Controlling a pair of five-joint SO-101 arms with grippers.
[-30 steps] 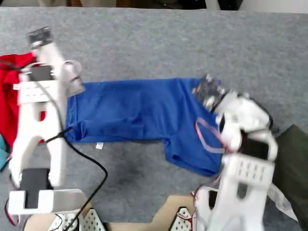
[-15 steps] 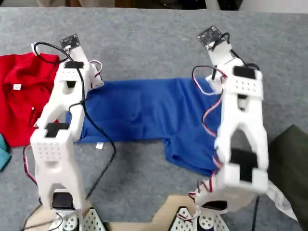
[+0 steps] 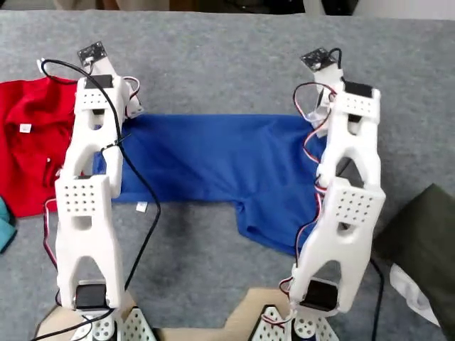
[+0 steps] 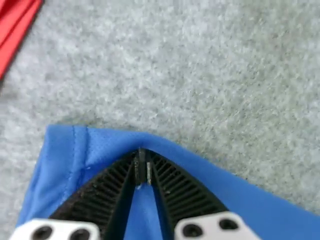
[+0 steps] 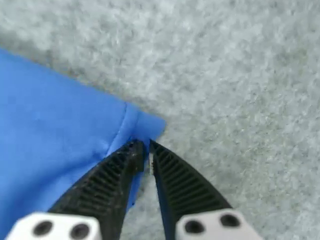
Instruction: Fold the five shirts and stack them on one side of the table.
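While the blue shirt (image 3: pixel 213 160) is lying spread across the middle of the grey bench (image 3: pixel 234 64), both arms are reaching over it to its far edge. In the high view, the left arm (image 3: pixel 89 192) is stretching along the end of the shirt nearest the red shirt (image 3: pixel 28 142). The right arm (image 3: pixel 348 192) is stretching along the opposite end, where a flap of blue fabric is sticking out toward the arms' bases. From above, the arms' own links are covering their tips, and the wrist views are giving the grip instead. In the left wrist view the left jaws are clenching on the blue shirt's far edge just beside a stitched hem, with a sliver of red cloth lying well apart on the grey surface. In the right wrist view the right jaws are pinching the hemmed corner of the blue shirt, their tips nearly meeting on the fabric. The high view is taking in the rest. The red shirt is lying flat on the left arm's side of the bench, and a dark green shirt (image 3: pixel 419 234) is sitting at the opposite edge with something white (image 3: pixel 412 288) just beside it. A bit of teal cloth (image 3: pixel 4 227) is peeking in near the red shirt.
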